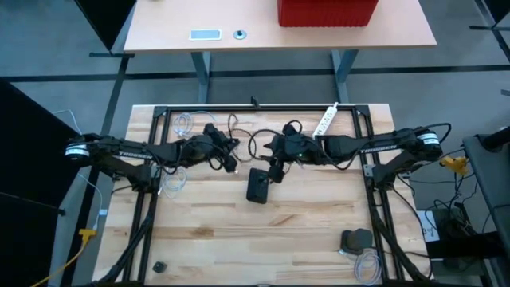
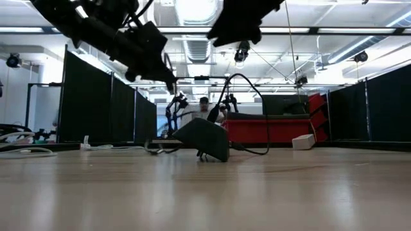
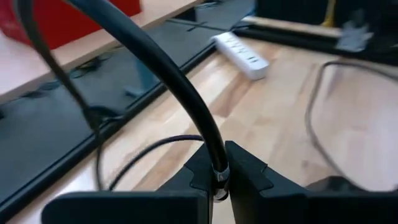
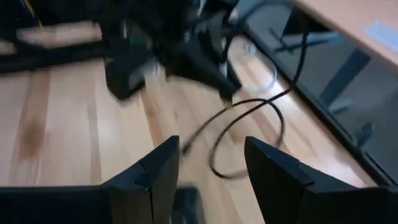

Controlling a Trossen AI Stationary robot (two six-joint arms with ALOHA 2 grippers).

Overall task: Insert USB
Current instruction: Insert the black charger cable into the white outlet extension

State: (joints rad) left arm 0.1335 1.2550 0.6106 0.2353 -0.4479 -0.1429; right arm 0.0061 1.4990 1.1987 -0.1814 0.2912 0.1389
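Observation:
A black box-shaped device (image 1: 257, 186) sits on the wooden table's middle, and in the low view (image 2: 209, 140) it looks tilted. A black cable (image 1: 256, 140) loops on the table behind it. My left gripper (image 1: 231, 162) hovers just left of the device and is shut on a thick black cable (image 3: 180, 87). My right gripper (image 1: 276, 169) hangs open just right of and above the device, touching nothing; its own view shows the open fingers (image 4: 210, 163) facing the device (image 4: 127, 76) and the left gripper. My left gripper pinches the black cable (image 3: 217, 167) between its two fingertips, where a small pale metal bit shows at the pinch. The cable rises from the fingers and arcs away, clear of the table. Which end of the cable lies behind the fingers is hidden.
A white power strip (image 1: 325, 119) lies at the table's far right. Clear cable coils lie at the far left (image 1: 183, 123) and near right (image 1: 366, 263), beside a grey object (image 1: 356, 239). A black frame (image 1: 263, 109) rims the work area. A second table with a red box (image 1: 327, 12) stands beyond.

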